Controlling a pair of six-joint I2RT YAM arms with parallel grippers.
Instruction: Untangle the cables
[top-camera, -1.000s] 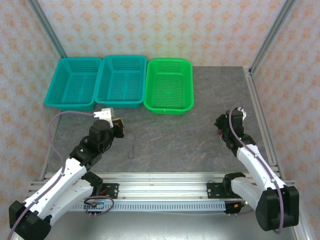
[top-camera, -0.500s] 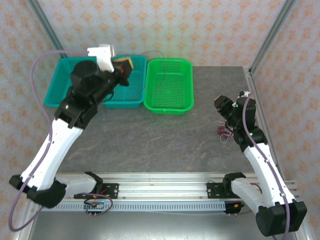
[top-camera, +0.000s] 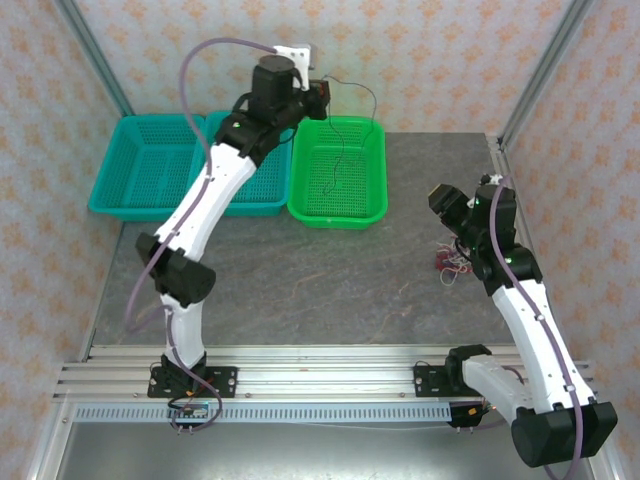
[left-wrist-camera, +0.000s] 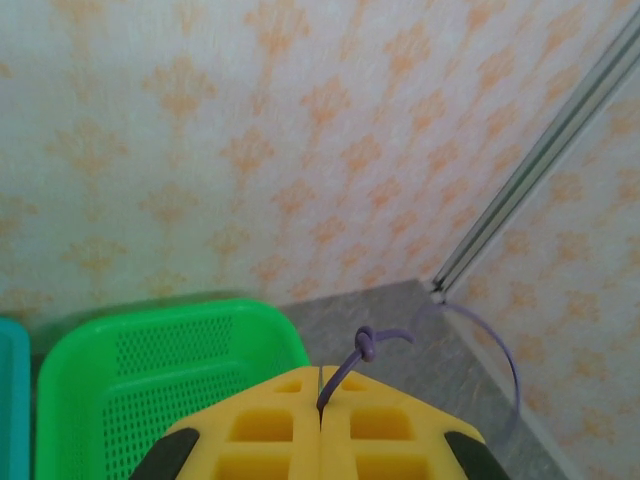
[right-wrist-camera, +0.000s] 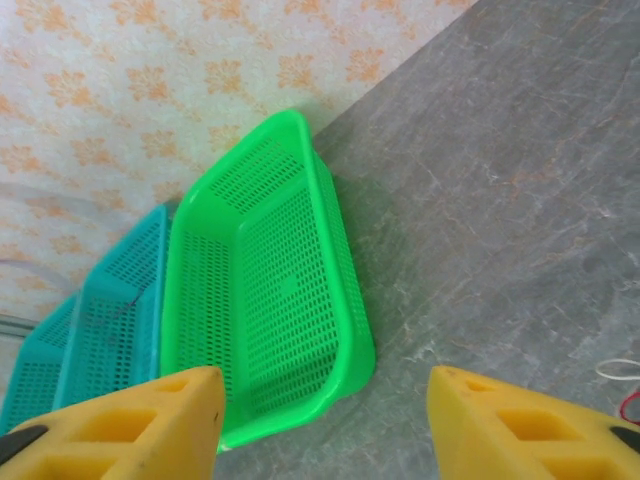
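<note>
Left tool (left-wrist-camera: 320, 386): pressed together on a thin dark cable (left-wrist-camera: 366, 344) and held high by the far edge of the green basket (top-camera: 336, 217).
Dark cable: pinched partway along, with a strand hanging from each side over the green basket. Whether the basket is touched cannot be told.
Right tool (right-wrist-camera: 322, 386): spread wide, with nothing held, over the right side of the bench (top-camera: 330, 280).
Red and white cables (top-camera: 447, 264): piled in a small heap on the bench, near the right tool.
</note>
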